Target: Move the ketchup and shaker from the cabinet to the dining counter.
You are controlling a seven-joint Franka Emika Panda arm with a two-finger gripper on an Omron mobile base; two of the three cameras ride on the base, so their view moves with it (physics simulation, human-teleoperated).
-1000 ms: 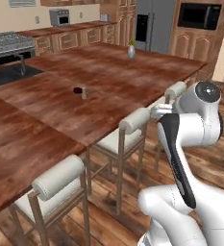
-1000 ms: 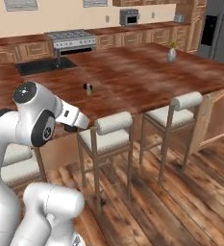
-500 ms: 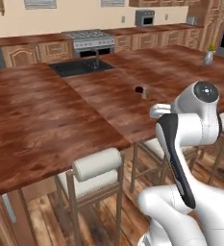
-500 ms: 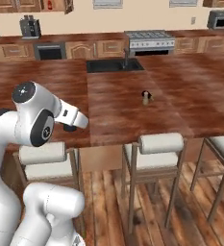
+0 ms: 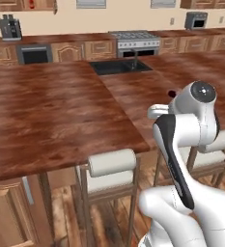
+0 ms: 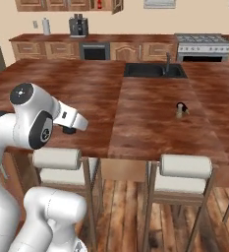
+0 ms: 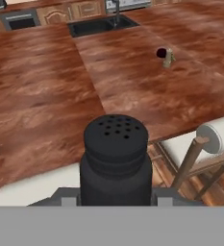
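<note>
While the white arm folds up from the lower right of the left base view, its rounded elbow joint sits over the near edge of the dining counter (image 5: 61, 111), a broad island with a glossy reddish-brown wood-grain top. A black sink (image 5: 119, 66) is sunk into the counter's far side, and a padded stool (image 5: 110, 169) with a cream roll back stands under its near edge.

In the right base view the arm bends forward from the lower left, and the white gripper (image 6: 68, 130) hangs just past the counter's near edge; how its jaws stand cannot be told here. A small dark object (image 6: 182, 109) rests on the counter top right of the sink, too small to identify. High on the wall beyond the counter, a brown cabinet (image 6: 67, 4) has a red item showing at its open door.

In the hand view the shaker (image 7: 116, 161), a matte black cylinder with a perforated rounded top, stands upright, pinched between the jaws above the counter's near edge.
</note>
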